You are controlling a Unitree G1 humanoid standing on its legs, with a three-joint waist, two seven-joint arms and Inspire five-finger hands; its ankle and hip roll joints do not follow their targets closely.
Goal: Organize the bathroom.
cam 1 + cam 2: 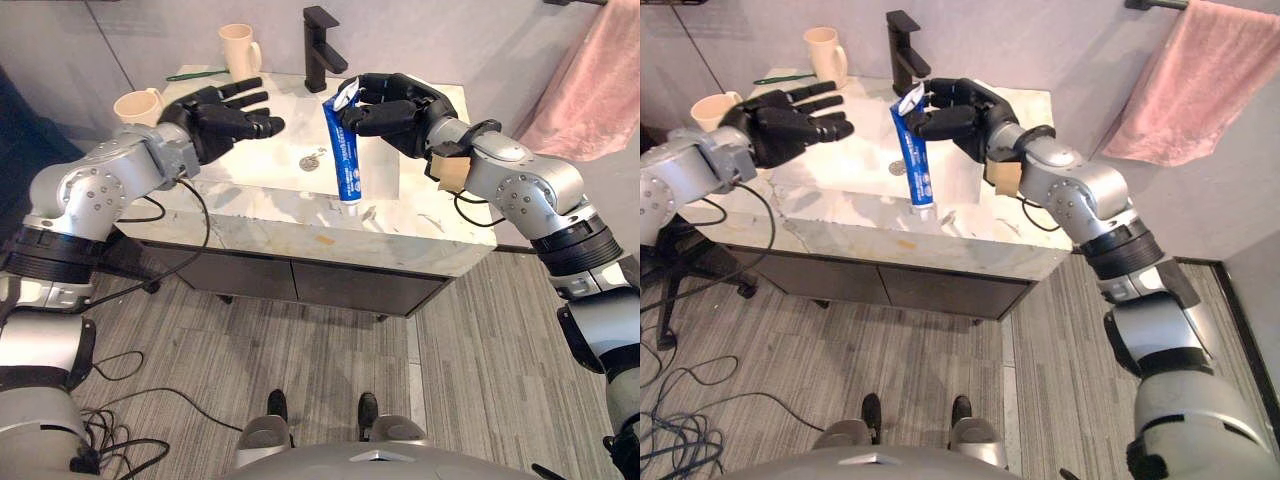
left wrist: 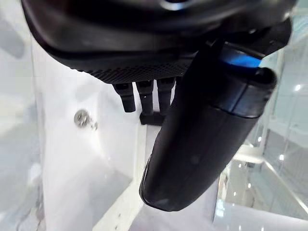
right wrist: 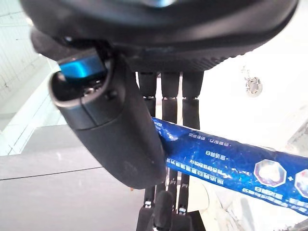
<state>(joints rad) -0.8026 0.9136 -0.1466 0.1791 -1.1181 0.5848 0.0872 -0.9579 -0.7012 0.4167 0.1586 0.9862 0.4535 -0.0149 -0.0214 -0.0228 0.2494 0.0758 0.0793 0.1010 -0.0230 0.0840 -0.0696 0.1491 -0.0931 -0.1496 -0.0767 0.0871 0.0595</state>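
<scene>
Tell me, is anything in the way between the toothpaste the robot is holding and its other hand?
Nothing visible is. The right hand pinches the blue toothpaste tube by its top end, hanging over the sink basin. The left hand is open, fingertips towards the tube, with just open air above the basin between them.

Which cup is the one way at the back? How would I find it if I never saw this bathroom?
Find the marble sink counter and its black faucet. Left of the faucet, by the wall, stands the tall cream cup, beside a green toothbrush. The other cup sits nearer, at the counter's left edge.
</scene>
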